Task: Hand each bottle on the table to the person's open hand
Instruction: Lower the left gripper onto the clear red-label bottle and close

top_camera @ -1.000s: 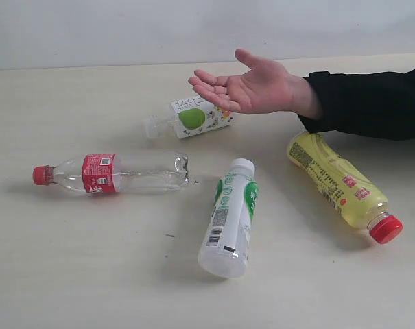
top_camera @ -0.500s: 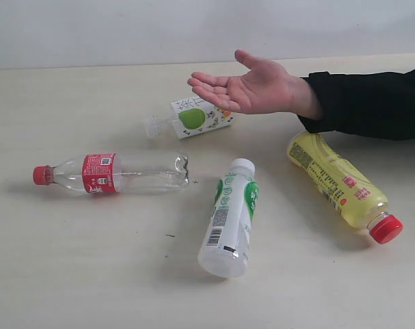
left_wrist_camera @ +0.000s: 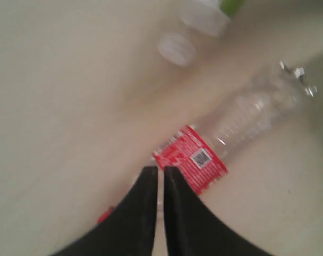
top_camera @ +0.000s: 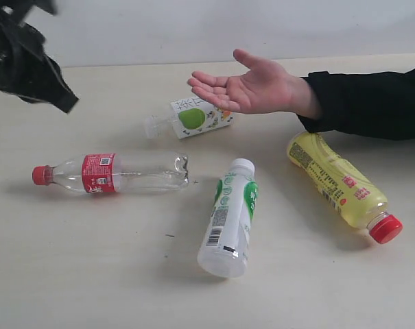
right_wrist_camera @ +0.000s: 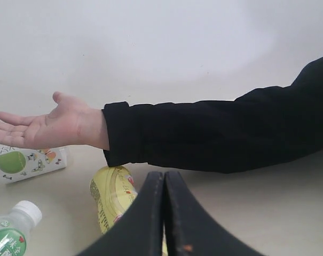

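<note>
Four bottles lie on their sides on the table (top_camera: 90, 274). The clear bottle with red cap and label (top_camera: 114, 173) is at the left, the white one with a green label (top_camera: 229, 219) in the middle, the small apple-label one (top_camera: 190, 116) under the person's open hand (top_camera: 252, 88), the yellow one (top_camera: 337, 185) at the right. My left gripper (top_camera: 66, 104) hangs shut above the table's far left; in its wrist view its tips (left_wrist_camera: 161, 172) sit over the clear bottle's red label (left_wrist_camera: 190, 160). My right gripper (right_wrist_camera: 164, 175) is shut and empty, near the yellow bottle (right_wrist_camera: 110, 197).
The person's black-sleeved forearm (top_camera: 372, 103) reaches in from the right, above the yellow bottle's base. A pale wall (top_camera: 193, 27) backs the table. A small dark speck (top_camera: 170, 236) marks the surface near the front.
My left arm has come into the exterior view at the upper left; it was out of view before. The bottles and the hand have not moved.
</note>
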Available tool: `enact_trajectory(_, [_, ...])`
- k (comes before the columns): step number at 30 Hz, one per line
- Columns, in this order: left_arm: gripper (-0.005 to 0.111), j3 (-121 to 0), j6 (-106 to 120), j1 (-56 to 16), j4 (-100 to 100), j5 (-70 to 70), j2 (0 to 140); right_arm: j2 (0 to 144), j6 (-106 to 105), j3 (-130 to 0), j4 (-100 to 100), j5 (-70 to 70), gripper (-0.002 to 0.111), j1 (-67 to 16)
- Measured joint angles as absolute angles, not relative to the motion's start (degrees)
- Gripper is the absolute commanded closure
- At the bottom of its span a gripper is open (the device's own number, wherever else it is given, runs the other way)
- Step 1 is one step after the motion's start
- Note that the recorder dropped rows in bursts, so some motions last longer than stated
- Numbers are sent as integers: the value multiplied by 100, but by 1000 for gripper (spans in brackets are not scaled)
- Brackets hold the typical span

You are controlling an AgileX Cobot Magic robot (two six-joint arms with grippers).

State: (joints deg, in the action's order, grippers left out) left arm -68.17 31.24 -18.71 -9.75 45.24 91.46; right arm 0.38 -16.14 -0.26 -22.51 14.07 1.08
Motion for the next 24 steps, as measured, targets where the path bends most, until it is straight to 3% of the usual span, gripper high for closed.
enact_trajectory(5, [31, -7545, 4364, -2104, -1067, 5077, 10219, 38, -1614, -26, -2251, 1407, 108, 108])
enact_trajectory(7, [24, -7618, 4943, -2197, -1067, 5098, 10411, 38, -1614, -26, -2251, 1407, 108, 108])
enact_trajectory(13, [25, -7637, 6526, -2474, -1067, 5163, 10774, 38, -1614, -26, -2251, 1407, 108, 108])
enact_trajectory(24, [25, -7637, 6645, -2514, -1067, 5142, 10985, 38, -1614, -26, -2251, 1407, 108, 108])
